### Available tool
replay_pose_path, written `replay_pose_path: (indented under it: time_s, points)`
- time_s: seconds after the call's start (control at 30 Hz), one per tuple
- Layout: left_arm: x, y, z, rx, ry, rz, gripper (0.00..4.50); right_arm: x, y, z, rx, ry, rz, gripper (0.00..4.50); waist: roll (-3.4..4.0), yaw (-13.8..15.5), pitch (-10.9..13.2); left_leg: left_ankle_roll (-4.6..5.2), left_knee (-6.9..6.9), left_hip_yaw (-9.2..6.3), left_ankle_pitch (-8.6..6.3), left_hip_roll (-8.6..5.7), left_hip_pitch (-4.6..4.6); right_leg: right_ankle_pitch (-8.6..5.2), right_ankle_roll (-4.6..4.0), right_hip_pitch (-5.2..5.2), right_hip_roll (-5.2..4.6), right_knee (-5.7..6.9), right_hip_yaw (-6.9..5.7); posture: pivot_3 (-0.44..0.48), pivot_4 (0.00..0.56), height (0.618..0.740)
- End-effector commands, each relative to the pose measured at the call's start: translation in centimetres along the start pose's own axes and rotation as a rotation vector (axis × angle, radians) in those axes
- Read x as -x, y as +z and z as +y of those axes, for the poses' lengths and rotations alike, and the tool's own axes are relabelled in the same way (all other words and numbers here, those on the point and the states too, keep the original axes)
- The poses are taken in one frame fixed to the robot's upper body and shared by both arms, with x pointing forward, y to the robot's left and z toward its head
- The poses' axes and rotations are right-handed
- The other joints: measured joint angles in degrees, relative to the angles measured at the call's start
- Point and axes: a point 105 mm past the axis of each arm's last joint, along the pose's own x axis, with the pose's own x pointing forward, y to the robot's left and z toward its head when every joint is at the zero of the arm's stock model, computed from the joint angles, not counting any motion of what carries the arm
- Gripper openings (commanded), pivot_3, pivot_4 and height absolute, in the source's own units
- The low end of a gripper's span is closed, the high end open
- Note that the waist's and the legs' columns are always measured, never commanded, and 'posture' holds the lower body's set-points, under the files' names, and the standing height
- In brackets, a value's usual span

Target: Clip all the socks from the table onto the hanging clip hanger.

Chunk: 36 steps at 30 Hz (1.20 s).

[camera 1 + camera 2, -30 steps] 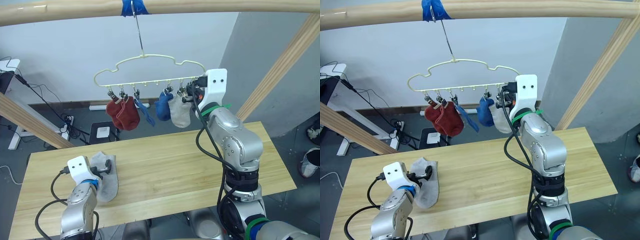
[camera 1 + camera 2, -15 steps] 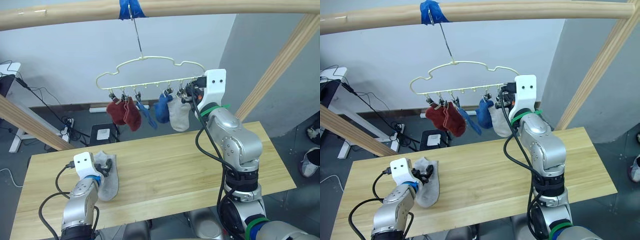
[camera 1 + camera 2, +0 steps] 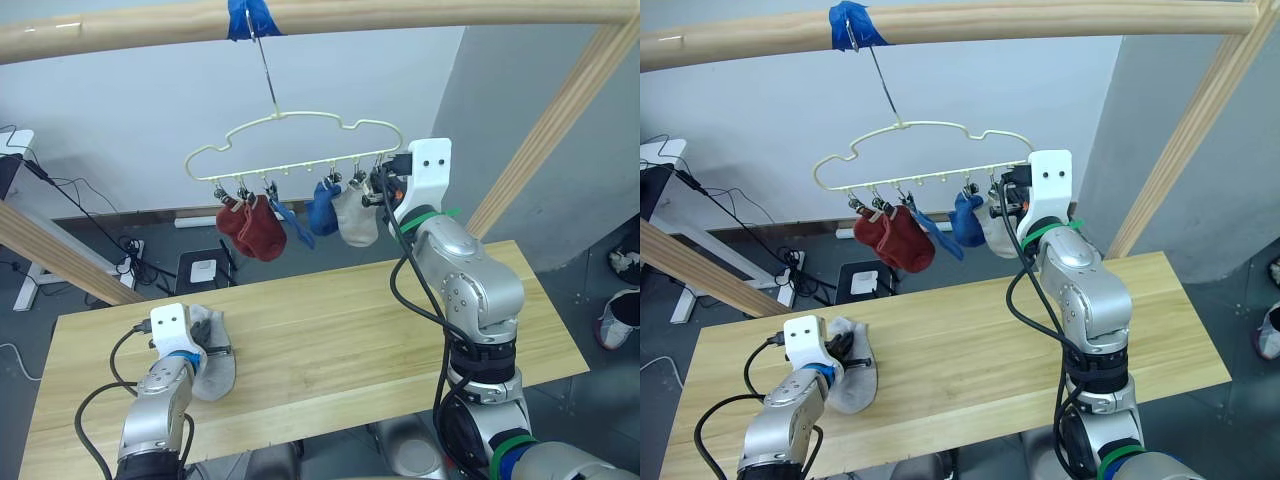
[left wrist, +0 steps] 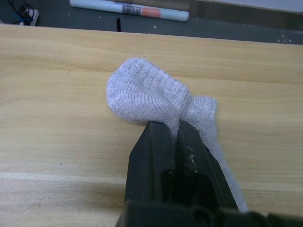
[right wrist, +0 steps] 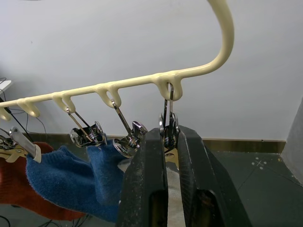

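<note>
From my head, I see my left gripper [image 3: 212,350] low at the left of the wide table of pale wooden planks [image 3: 340,330], clenched on the last light grey knit ankle sock [image 3: 213,362], which lies bunched on the planks right under my fingers. Above the table's far edge hangs the thin cream-yellow wire clip hanger with its wavy outline [image 3: 290,150], hooked over a round wooden pole [image 3: 400,12] beside a wrap of blue tape [image 3: 252,17]. From its clips dangle two rust-red socks [image 3: 252,226], two blue socks [image 3: 310,212] and one light grey sock [image 3: 356,216]. My right gripper [image 3: 380,186] is raised at the hanger's right end, just beside that hung grey sock. A slanted wooden brace [image 3: 545,125] stands to my right, well apart from both arms.

From my left wrist, my two black fingers [image 4: 154,146] are pinched together on a fold of the grey sock, whose rounded toe bulges beyond the tips and rests on the table.

From my right wrist, my black fingers [image 5: 147,165] are closed on the end metal clip [image 5: 168,124] hanging from the last loop of the cream bar. The neighbouring clips [image 5: 110,135] hold blue knit, with grey sock behind my fingers and rust-red further along.
</note>
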Motion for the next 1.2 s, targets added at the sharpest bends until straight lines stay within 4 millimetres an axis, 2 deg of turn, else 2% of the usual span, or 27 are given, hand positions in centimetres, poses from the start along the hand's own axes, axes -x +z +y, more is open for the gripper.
replay_pose_path:
  time_s: [0.03,0.07,0.13,0.2,0.33,0.4,0.6,0.93,1.2]
  points:
    - [1.5,7.3,-7.8,-0.359,-0.412,-0.365,0.00,0.4,1.3,0.7,0.001,0.029,-0.055,0.00,0.00,0.39,0.00,0.00,0.00,-0.02,0.00,0.00,-0.04,0.00,0.00,-0.03,0.00,0.00,-0.03,-0.311,0.219,0.739]
    - [2.1,8.3,-9.2,-0.412,-0.490,-0.429,0.00,0.3,1.3,0.7,0.001,0.029,-0.055,0.00,0.01,0.60,0.01,-0.02,-0.01,-0.06,0.01,0.00,-0.08,0.00,-0.01,-0.06,-0.01,-0.02,-0.06,-0.311,0.219,0.739]
    - [2.4,8.8,-10.0,-0.437,-0.539,-0.474,0.00,0.3,1.3,0.7,0.001,0.030,-0.055,0.00,0.00,0.61,0.00,-0.03,-0.01,-0.01,0.02,0.03,-0.09,0.01,-0.01,-0.06,-0.12,-0.03,-0.01,-0.312,0.219,0.739]
    - [3.3,11.1,-12.7,-0.508,-0.641,-0.593,0.00,0.3,1.4,0.7,0.002,0.029,-0.058,0.00,0.01,0.14,-0.01,-0.01,-0.02,0.15,0.00,0.04,-0.07,0.03,0.04,-0.05,-0.14,-0.08,0.12,-0.314,0.220,0.739]
    - [4.1,14.3,-15.8,-0.555,-0.737,-0.732,0.00,0.4,1.5,0.6,0.003,0.027,-0.059,0.00,0.01,-0.04,0.00,0.00,-0.09,0.20,0.00,-0.01,-0.07,0.03,0.05,-0.12,-0.05,-0.06,0.11,-0.319,0.220,0.739]
    - [4.0,15.0,-16.4,-0.569,-0.749,-0.761,0.00,0.4,1.5,0.6,0.003,0.026,-0.059,0.00,0.01,-0.23,-0.01,0.01,-0.08,0.18,0.00,-0.01,-0.08,0.03,0.05,-0.13,-0.01,-0.04,0.11,-0.319,0.220,0.739]
    - [1.7,17.4,-18.1,-0.514,-0.677,-0.802,0.00,0.4,1.5,0.5,0.003,0.024,-0.059,0.00,0.01,-0.23,-0.01,0.03,-0.01,0.15,0.01,-0.07,-0.08,0.03,0.07,-0.08,-0.02,-0.03,0.11,-0.327,0.221,0.739]
    - [0.8,18.3,-20.3,-0.479,-0.736,-0.821,0.00,0.4,1.5,0.6,0.005,0.023,-0.059,0.00,0.01,-1.35,-0.01,0.04,-0.03,0.10,0.02,-0.08,-0.10,0.04,0.09,-0.07,-0.02,-0.05,0.08,-0.346,0.218,0.739]
    - [0.1,19.1,-20.8,-0.439,-0.724,-0.823,0.00,0.5,1.5,0.6,0.006,0.023,-0.059,0.00,0.01,-1.56,-0.01,0.05,-0.03,0.09,0.03,-0.09,-0.10,0.04,0.09,-0.07,-0.01,-0.04,0.08,-0.352,0.215,0.739]
